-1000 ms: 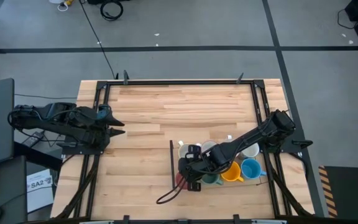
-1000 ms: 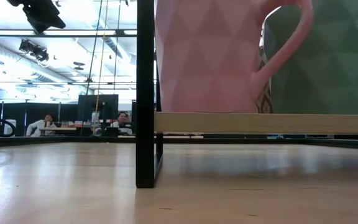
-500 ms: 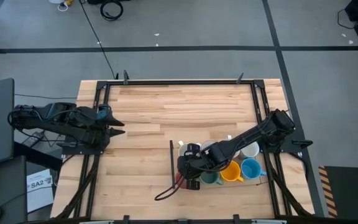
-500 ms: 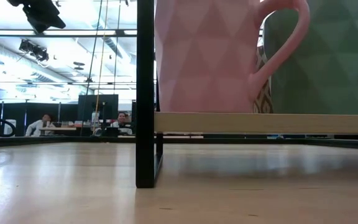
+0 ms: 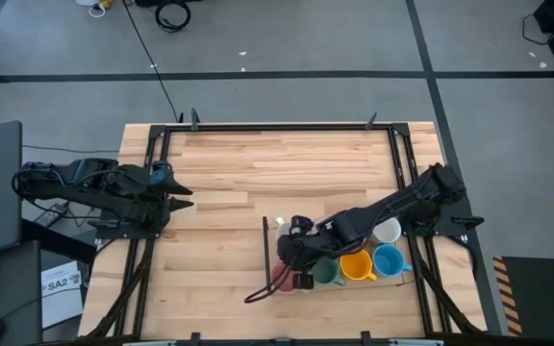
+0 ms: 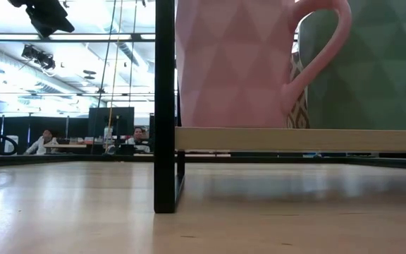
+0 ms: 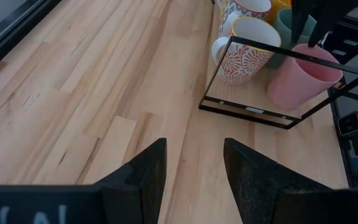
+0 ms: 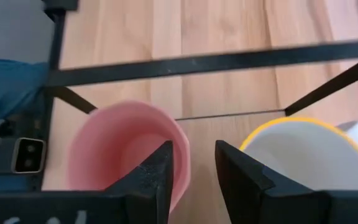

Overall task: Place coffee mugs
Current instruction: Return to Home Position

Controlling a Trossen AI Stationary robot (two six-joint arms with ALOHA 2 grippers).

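Observation:
Several mugs stand on a black-framed rack [image 5: 266, 252] near the table's right near corner. The pink mug [image 5: 281, 275] sits upright at the rack's left near corner, base on the wooden shelf [image 6: 294, 139]. Beside it are the green mug [image 5: 328, 276], orange mug [image 5: 357, 266], blue mug [image 5: 389, 259] and a white mug [image 5: 387, 231]. My right gripper [image 5: 294, 267] hangs over the pink mug [image 8: 123, 149], open, with the mug's rim between its fingers. A yellow-rimmed patterned mug [image 8: 303, 155] stands next to it. My left gripper [image 5: 186, 197] waits open at the table's left edge. My right gripper comes from above, pointing down, one finger [image 8: 161, 171] inside the pink mug's rim [image 8: 180, 163] and one outside, on the side facing the patterned mug. I cannot tell whether either finger touches the rim. The mug stands upright on the shelf.
The rack's black post [image 6: 164, 106] and top bars [image 8: 216, 62] frame the mugs closely. A dark cable [image 5: 258, 293] trails off the rack toward the near edge. Bare wood [image 5: 277, 163] spreads across the table's middle and far side. People sit in the room behind [image 6: 48, 140].
The pink mug turned a little on the shelf, its handle swinging slightly, then stayed still. My right arm shifted a little over the rack.

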